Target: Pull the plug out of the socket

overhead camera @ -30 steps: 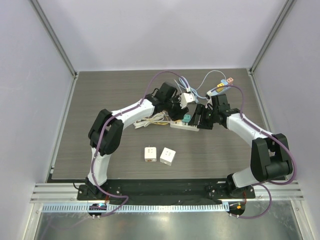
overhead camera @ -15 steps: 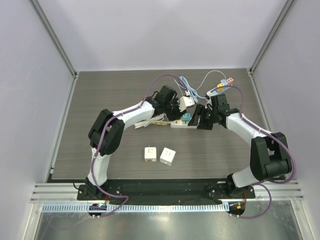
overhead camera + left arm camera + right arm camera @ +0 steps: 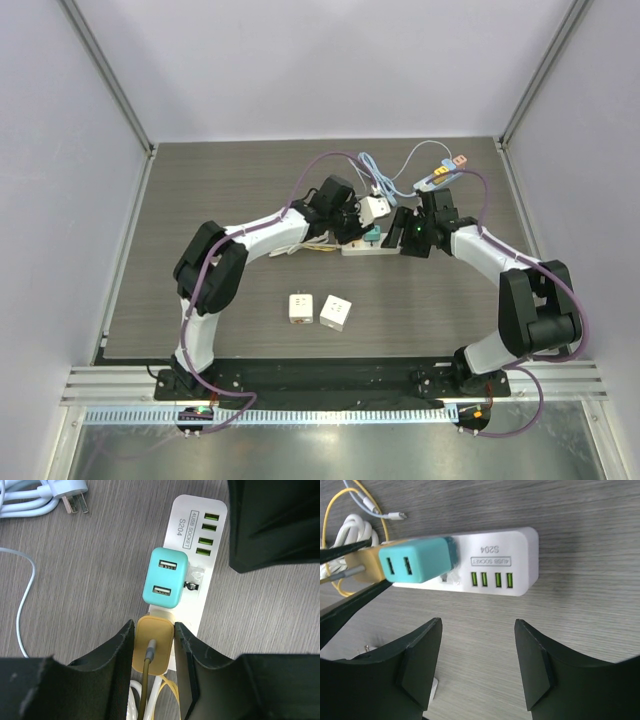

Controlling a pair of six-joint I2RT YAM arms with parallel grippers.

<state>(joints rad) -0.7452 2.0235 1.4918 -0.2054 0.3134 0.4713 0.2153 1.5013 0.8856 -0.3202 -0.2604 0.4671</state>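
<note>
Overhead: a long white plastic power strip (image 3: 372, 250) lies flat on the grey wood-grain table (image 3: 200, 200), a little beyond the middle. The left gripper (image 3: 355, 222) is at the strip's 11 o'clock and the right gripper (image 3: 408, 238) at its 3 o'clock end. A small white cube adapter (image 3: 299, 308) and a second white cube adapter (image 3: 335, 312) sit side by side at the strip's 7 o'clock, well apart from it. A coiled white cable (image 3: 300, 240) lies at the strip's 9 o'clock.

Left wrist: the mustard-yellow square plug (image 3: 152, 642), with an olive cord leaving its back, is seated in the strip's end. It is at 6 o'clock of a teal two-port USB charger block (image 3: 165, 578), just beside it. The left gripper's black fingers (image 3: 117, 652) are clenched on the plug, one against each flank. The strip's four green USB ports are at 1 o'clock of the teal block. A white three-pin mains plug (image 3: 70, 501) rests on the table at 10 o'clock.

Right wrist: the right gripper's fingers (image 3: 420, 655) are spread wide with nothing between them. The strip lies across 12 o'clock of the gap, green ports nearest. I cannot tell whether any part of this gripper touches the strip. A thin yellow wire (image 3: 330, 510) loops at 10 o'clock.
</note>
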